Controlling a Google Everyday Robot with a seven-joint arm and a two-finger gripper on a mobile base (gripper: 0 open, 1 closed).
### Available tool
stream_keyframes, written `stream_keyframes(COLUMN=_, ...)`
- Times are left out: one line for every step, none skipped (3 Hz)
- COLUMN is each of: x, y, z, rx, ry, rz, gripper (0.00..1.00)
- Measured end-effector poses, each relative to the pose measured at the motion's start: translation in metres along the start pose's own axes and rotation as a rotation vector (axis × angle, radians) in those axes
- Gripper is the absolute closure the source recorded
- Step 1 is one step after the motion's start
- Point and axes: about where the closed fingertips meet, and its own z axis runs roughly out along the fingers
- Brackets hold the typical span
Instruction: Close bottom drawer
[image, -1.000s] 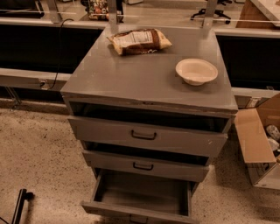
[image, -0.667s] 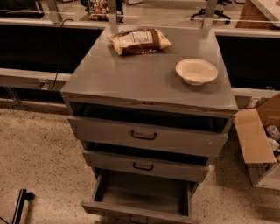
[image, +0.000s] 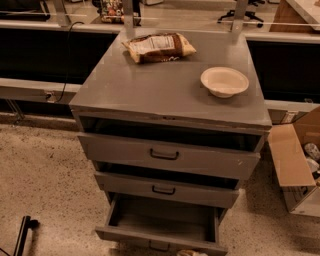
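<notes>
Drawers differ here: the bottom drawer (image: 161, 220) juts far out of the grey cabinet (image: 165, 87) near the floor, front facing the camera, so a straight push on that front should seat it. The gripper (image: 22, 235) sits low at the bottom edge, just below the drawer; whether it is open or closed cannot be told.

No legible text anywhere, the print on the snack bag (image: 159, 47) atop the cabinet (image: 150, 87) unreadable.

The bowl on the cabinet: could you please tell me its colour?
The bowl is cream, camera view; the gripper peeks in at the bottom edge.
</notes>
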Motion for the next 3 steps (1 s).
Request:
stream_keyframes(x=0.000, y=0.000, z=0.000, rx=0.000, ry=0.000, rz=0.000, gripper=1.00)
stream_keyframes(x=-0.007, y=-0.021, z=0.020, rx=0.001, ry=-0.001, rz=-0.014, gripper=1.00)
stream_keyframes(x=-0.013, y=-0.039, z=0.030, rx=0.009, ry=-0.003, rz=-0.025, gripper=1.00)
